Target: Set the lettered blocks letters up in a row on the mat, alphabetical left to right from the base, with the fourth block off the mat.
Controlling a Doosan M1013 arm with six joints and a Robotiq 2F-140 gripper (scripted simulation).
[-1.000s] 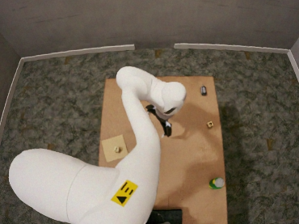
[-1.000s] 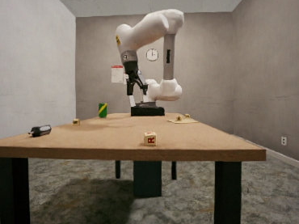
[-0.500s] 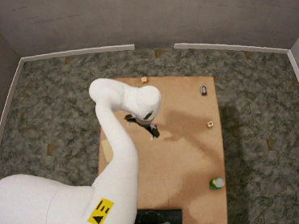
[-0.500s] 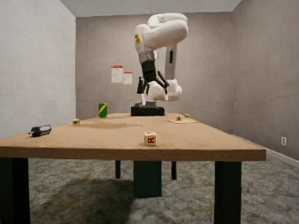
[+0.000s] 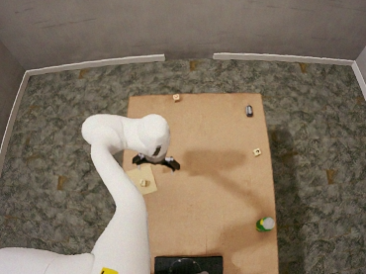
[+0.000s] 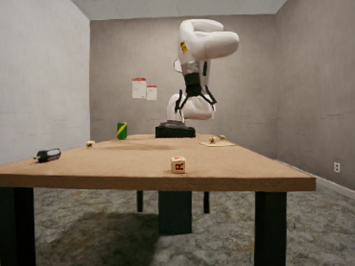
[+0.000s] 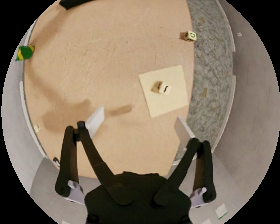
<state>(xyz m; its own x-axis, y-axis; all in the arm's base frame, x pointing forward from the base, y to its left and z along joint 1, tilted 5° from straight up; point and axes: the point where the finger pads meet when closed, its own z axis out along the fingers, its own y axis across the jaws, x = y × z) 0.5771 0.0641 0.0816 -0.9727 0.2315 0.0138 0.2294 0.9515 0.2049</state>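
Wrist view: nearest, the black two-finger gripper hangs wide open, gripping nothing; beyond it, right of its centreline, a small cream lettered cube sits on the pale yellow square mat.

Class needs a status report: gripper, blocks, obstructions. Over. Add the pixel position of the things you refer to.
Gripper (image 5: 156, 163) (image 6: 196, 106) (image 7: 140, 117) open, empty. One cream lettered cube (image 5: 143, 183) (image 6: 212, 140) (image 7: 163, 88) on pale yellow square mat (image 5: 150, 174) (image 6: 224, 144) (image 7: 172, 107). Nothing seen between them. Over.
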